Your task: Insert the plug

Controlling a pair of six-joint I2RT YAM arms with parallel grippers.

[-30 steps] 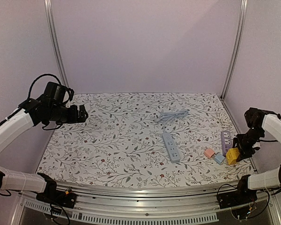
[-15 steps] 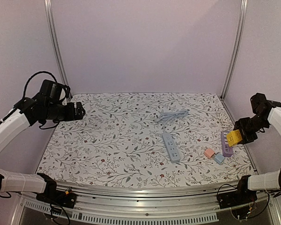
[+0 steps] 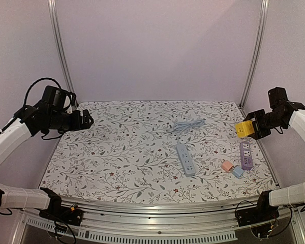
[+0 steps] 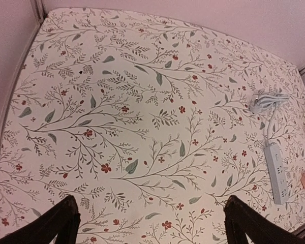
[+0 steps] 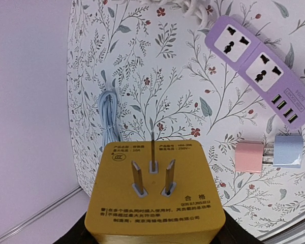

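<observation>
My right gripper (image 3: 249, 129) is shut on a yellow three-pin plug adapter (image 3: 242, 128) and holds it high above the table's right side. In the right wrist view the yellow adapter (image 5: 155, 190) fills the bottom, pins pointing toward the camera. A purple power strip (image 3: 245, 154) lies on the table below it, also in the right wrist view (image 5: 259, 68). A blue power strip (image 3: 185, 159) with coiled cable lies mid-table. My left gripper (image 3: 87, 120) is open and empty, high over the far left; its fingertips (image 4: 66, 221) frame bare cloth.
A pink cube (image 3: 226, 165) and a light blue cube (image 3: 238, 172) lie together near the purple strip, also in the right wrist view (image 5: 250, 157). A white cable (image 3: 242, 128) lies at the far right edge. Metal posts stand at the back corners.
My right gripper lifted the yellow adapter from the table near the front right and carried it up and toward the back. My left arm shifted slightly left.
</observation>
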